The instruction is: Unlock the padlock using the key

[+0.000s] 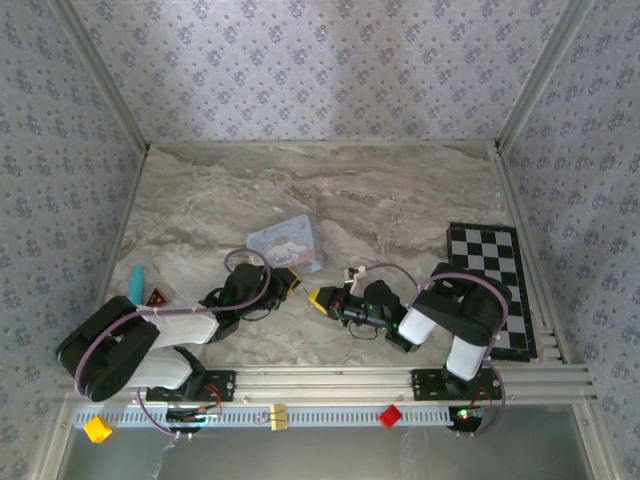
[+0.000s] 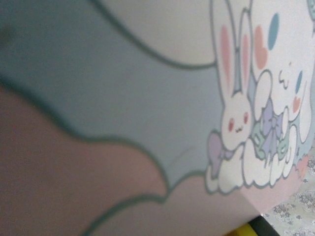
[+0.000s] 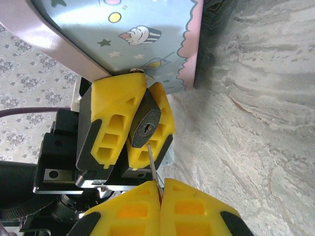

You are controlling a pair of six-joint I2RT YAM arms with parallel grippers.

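1. Looking from the right wrist, we see the padlock [image 3: 146,120], small and dark, pinched between the two yellow fingers [image 3: 110,123] of the left gripper [image 3: 142,101]. Its keyhole [image 3: 146,130] faces the right gripper [image 3: 160,189].
2. The right gripper's own fingers [image 3: 130,211] are pressed together on the key [image 3: 152,164]. A thin blade sticks out past their tips, aimed at the padlock.
3. The blade's tip sits just short of the keyhole and a shade to one side of its middle. We cannot tell whether it touches the lock face.
4. Just behind the left fingers lies a pale blue cartoon tin [image 3: 142,34] on the marble table [image 3: 256,98]. Its edge is at or very near their tips.
5. We judge the step in hand to be sliding the key in. The lock looks not yet opened, and turning the key would come after.
6. What could go wrong, as we judge it:
   - The tip could miss the slot and skate across the lock face, because it sits slightly off-centre.
   - The blade looks thin and is held far back, so a push that meets metal could bend it or twist it in the right fingers.
   - That same push could tip the padlock in the left fingers, since they grip only its sides.
   - The left fingers could nudge the tin if they are driven back, as it lies so close behind them.
   - Once seated, turning the key could spin the padlock rather than the cylinder if the left grip is light.
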